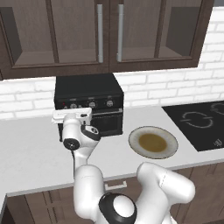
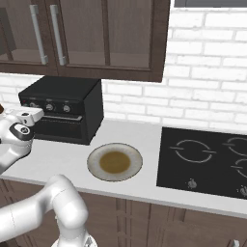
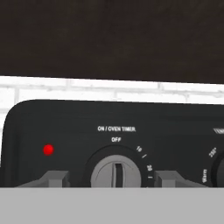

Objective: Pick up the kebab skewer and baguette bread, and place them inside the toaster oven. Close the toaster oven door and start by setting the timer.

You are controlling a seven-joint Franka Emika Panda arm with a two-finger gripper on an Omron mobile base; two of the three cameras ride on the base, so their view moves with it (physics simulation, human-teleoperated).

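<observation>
The black toaster oven (image 1: 87, 92) (image 2: 62, 96) stands on the counter against the brick wall, with the toaster oven door (image 1: 108, 122) (image 2: 60, 126) up and shut. My gripper (image 1: 72, 114) (image 2: 34, 114) (image 3: 111, 178) is at the left end of the knob panel. In the hand view its open fingers (image 3: 54, 178) stand on either side of the grey timer knob (image 3: 116, 173), with a gap on each side. The knob's pointer is at OFF. The kebab skewer and the baguette bread are hidden from me.
A round plate (image 1: 153, 142) (image 2: 115, 162) with a brownish centre lies right of the oven. A black cooktop (image 1: 199, 122) (image 2: 207, 159) sits further right. Dark wall cabinets (image 1: 105, 30) hang overhead. A red light (image 3: 48, 149) glows left of the timer knob, and a second knob (image 3: 218, 173) is to its right.
</observation>
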